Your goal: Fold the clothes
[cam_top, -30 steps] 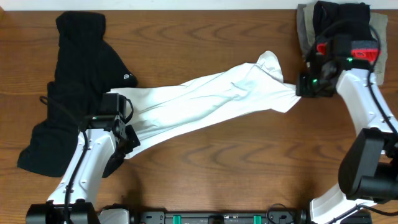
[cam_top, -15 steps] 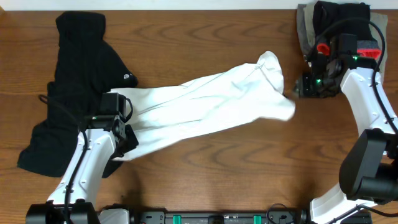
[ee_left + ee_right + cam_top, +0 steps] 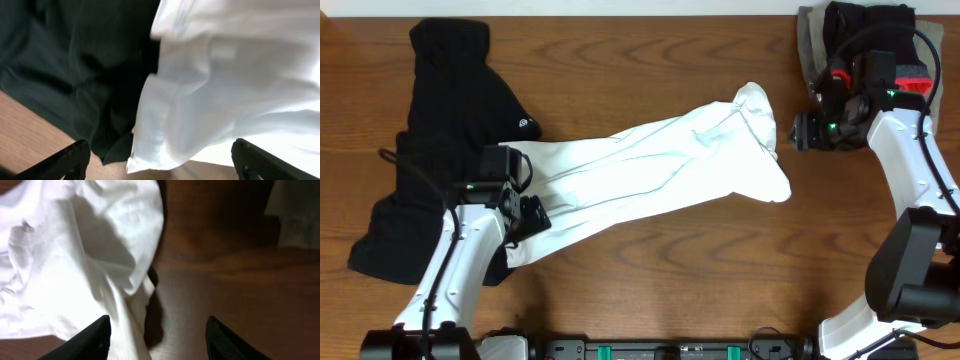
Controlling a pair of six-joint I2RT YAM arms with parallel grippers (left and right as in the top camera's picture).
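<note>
The white T-shirt (image 3: 660, 170) lies in a long, rumpled band across the table (image 3: 650, 60), one end under the left gripper (image 3: 525, 218) and the other just short of the right gripper (image 3: 802, 132). Neither tool pinches anything: both pairs of fingers stand spread, and the cloth rests loose on the wood. Lying drawn out between the two tools probably suits the fold, since a stretched shirt is easier to flatten and double over.

The overhead view shows the whole layout, including the black hooded garment (image 3: 440, 130) heaped outward of the left gripper and a pile of cloth (image 3: 810, 40) behind the right one. It cannot show the gaps between the fingers. The left wrist view does: the fingers sit far apart, and below them the shirt's hem overlaps the black garment, with a strip of bare wood nearest the tool. The right wrist view shows a bunched white fold ahead of the right gripper and to one side, beside one finger (image 3: 95, 335). Bare wood fills the rest of the gap.
</note>
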